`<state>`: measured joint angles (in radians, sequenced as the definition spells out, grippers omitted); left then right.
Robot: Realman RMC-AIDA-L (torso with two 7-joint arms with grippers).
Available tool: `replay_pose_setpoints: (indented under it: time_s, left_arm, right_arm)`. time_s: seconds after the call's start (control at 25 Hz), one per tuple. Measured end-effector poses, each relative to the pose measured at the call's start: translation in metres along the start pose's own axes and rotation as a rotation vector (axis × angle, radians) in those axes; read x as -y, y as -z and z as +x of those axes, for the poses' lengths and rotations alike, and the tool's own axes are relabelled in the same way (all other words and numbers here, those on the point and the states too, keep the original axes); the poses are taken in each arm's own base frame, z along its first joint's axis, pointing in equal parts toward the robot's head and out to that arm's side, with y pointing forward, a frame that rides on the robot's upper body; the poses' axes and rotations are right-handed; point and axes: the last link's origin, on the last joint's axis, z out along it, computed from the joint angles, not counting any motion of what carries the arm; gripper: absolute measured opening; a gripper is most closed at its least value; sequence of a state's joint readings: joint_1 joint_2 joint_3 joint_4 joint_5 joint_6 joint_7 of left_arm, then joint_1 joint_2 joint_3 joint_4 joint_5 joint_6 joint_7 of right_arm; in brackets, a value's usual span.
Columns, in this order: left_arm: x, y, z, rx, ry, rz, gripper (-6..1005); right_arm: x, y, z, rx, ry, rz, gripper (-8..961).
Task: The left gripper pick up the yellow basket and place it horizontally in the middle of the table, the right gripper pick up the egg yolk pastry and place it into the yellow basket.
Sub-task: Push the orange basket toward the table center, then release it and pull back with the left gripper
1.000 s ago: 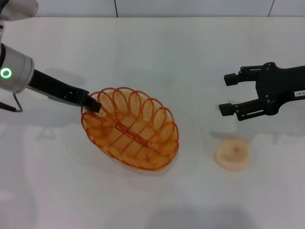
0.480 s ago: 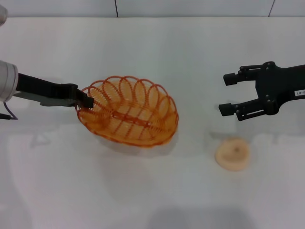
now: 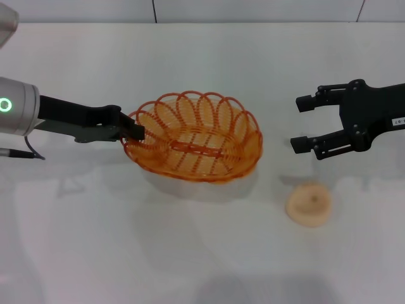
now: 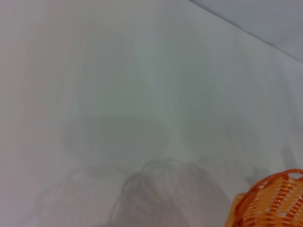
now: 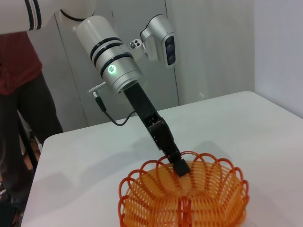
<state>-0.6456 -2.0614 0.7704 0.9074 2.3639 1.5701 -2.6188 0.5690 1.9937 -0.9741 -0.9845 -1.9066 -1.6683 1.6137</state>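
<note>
Left gripper (image 3: 133, 132), clenched on the yellow basket (image 3: 193, 137) rim, has swung it horizontal toward table (image 3: 202, 253) centre; placing nearly done. Right gripper (image 3: 305, 124) waits open above egg yolk pastry (image 3: 308, 204).

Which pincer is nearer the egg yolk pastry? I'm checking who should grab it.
Right. The right pincer hovers open just behind the egg yolk pastry; the left pincer grips the yellow basket rim, far across the table.

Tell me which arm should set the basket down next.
Left. The left gripper already grips the basket by its rim; the right gripper hangs open beyond the pastry.
</note>
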Motion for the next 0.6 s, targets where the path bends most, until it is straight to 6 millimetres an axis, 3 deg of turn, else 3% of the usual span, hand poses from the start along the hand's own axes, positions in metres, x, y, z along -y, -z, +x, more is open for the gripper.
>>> replay_pose_setpoints:
  time_s: [0.6]
  left_arm:
    - [0.010, -0.010, -0.015, 0.058, 0.100, 0.004, 110]
  right_arm:
    - [-0.004, -0.001, 0.000, 0.001, 0.003, -0.025, 855]
